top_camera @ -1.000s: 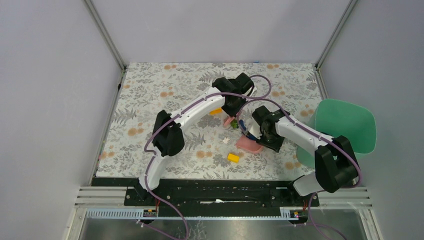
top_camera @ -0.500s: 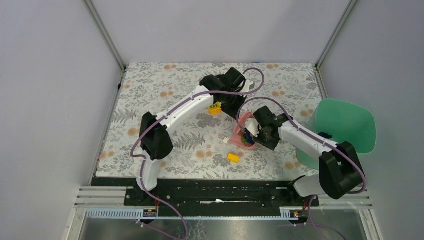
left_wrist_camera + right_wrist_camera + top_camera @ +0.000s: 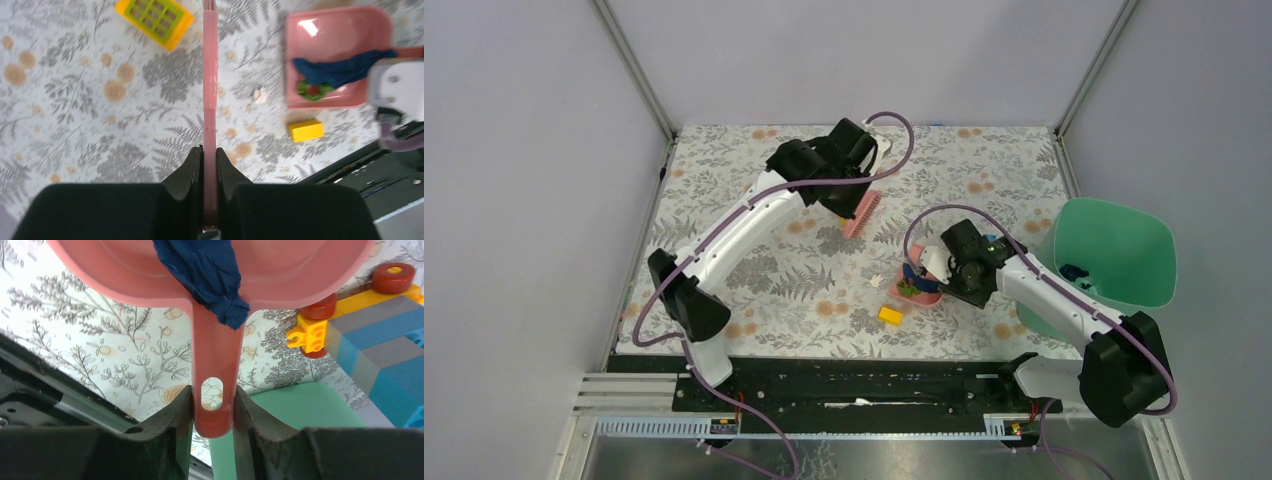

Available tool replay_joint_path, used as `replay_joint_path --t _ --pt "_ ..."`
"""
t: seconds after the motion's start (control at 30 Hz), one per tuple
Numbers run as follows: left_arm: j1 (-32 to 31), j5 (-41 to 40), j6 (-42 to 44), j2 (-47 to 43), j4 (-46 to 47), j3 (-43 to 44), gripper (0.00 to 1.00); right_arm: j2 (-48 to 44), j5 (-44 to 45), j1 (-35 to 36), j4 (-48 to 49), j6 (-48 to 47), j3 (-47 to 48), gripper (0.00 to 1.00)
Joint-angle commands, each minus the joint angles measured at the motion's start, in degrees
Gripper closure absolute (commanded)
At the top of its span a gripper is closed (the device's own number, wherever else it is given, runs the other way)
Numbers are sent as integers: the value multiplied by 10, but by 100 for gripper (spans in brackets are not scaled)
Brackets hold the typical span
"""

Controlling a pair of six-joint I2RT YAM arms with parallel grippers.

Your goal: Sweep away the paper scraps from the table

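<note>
My left gripper (image 3: 856, 196) is shut on the pink comb-like brush (image 3: 863, 213), held above the far middle of the table (image 3: 724, 200). In the left wrist view the brush (image 3: 210, 75) runs straight out from my gripper (image 3: 210, 150). My right gripper (image 3: 946, 266) is shut on the handle (image 3: 212, 365) of the pink dustpan (image 3: 919, 290), right of centre. A dark blue paper scrap (image 3: 205, 270) and a small green bit (image 3: 313, 89) lie in the pan (image 3: 340, 30). A white scrap (image 3: 877, 281) lies on the table just left of the pan; it also shows in the left wrist view (image 3: 259, 94).
A yellow block (image 3: 890, 315) lies in front of the dustpan. A yellow-green block (image 3: 154, 17) lies under the brush. The green tray (image 3: 1124, 250) sits at the right edge with blue bits inside. A toy of yellow, grey and blue blocks (image 3: 380, 340) shows beside the tray.
My left arm has lifted the brush up and away from the dustpan. My right gripper tilted the dustpan, with the blue scrap in it.
</note>
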Motion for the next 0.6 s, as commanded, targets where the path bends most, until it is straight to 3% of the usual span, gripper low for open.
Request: replay_joint_path --t 0.0,0.27,0.4,0.57 --pt "0 -74 14 -20 -42 -66 100 -4 -16 3 -66 -44 15 100" --pt "0 -39 -13 4 -8 -159 100 50 1 3 -95 -65 53 100" --pt "-1 34 -26 32 36 -175 100 73 -13 4 -87 -59 74 100" --pt "0 184 -62 58 119 -190 100 95 -30 4 -70 -47 82 100"
